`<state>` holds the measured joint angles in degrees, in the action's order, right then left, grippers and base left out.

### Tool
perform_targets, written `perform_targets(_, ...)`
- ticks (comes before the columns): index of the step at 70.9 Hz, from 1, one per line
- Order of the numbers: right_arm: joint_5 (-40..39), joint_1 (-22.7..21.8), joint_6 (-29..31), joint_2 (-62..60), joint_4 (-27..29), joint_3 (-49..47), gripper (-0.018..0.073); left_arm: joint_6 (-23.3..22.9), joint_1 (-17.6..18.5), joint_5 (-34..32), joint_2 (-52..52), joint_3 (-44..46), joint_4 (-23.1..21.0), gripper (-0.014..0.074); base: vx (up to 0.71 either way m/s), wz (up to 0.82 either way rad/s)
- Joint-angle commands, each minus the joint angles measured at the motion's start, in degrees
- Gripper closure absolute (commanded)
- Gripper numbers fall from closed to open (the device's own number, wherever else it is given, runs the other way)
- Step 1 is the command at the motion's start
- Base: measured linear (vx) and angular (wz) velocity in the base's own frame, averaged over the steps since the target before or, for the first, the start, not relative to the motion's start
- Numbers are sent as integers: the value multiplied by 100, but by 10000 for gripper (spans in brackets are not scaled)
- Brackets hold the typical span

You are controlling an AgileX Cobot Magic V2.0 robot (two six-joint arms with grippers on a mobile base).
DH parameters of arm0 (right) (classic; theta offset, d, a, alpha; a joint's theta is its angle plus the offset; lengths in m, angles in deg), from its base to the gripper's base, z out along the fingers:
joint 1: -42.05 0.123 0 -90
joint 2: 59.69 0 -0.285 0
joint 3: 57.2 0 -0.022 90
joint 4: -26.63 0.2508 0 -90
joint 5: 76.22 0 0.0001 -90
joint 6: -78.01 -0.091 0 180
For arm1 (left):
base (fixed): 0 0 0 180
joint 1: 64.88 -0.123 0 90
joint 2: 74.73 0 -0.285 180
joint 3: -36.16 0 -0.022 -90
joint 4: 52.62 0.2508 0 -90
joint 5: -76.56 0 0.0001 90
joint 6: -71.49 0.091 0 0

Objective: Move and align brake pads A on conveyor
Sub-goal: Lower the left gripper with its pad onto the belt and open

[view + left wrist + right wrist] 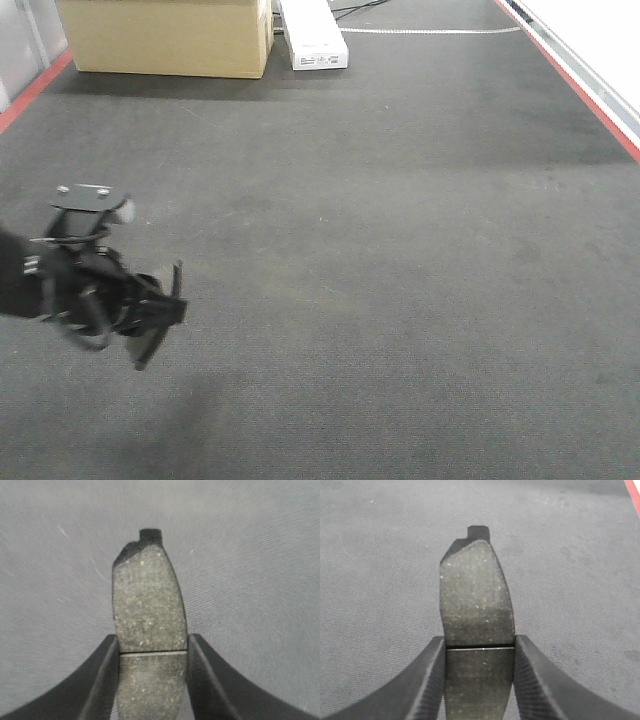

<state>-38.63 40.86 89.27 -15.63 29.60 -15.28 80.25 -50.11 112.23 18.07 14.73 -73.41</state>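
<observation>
Carry step, I'd say: left gripper (152, 642) clamps a pad (147, 600), right gripper (479, 641) a second pad (476, 595). Next, lay both flat on the belt (400, 250), lined up.

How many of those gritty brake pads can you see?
2. One pad is pinched in the left gripper, another pad in the right gripper. More may be out of view.

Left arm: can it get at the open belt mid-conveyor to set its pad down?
Probably yes. The left gripper, shut on a brake pad, hangs over the conveyor, and the belt ahead shows bare; the cardboard box sits at the far end.
</observation>
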Motion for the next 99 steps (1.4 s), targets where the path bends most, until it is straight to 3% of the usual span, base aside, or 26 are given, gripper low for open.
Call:
perform_targets(1,-495,-10,40,-4,5,-178,352,-490,40,-199,255,376,120,396,0,0)
perform_targets(16,-492,-10,45,-4,5,-178,352,-1560,40,-379,967,512,1017,391,0,0)
perform_targets(21,-492,-10,45,-4,5,-178,352,-1755,40,-454,1134,512,1107,381,0,0)
perform_targets(44,-492,-10,45,-4,5,-178,352,-1798,40,-616,1550,502,1106,277,0,0)
perform_targets(64,-492,-10,45,-4,5,-178,352,-1804,40,-651,1474,502,1109,125,0,0)
perform_targets(84,-492,-10,45,-4,5,-178,352,-1739,135,-1223,-205,-197,1481,129,0,0)
perform_targets(99,-492,-10,45,-4,5,-178,352,-1739,134,-1847,-2420,-1429,1656,253,0,0)
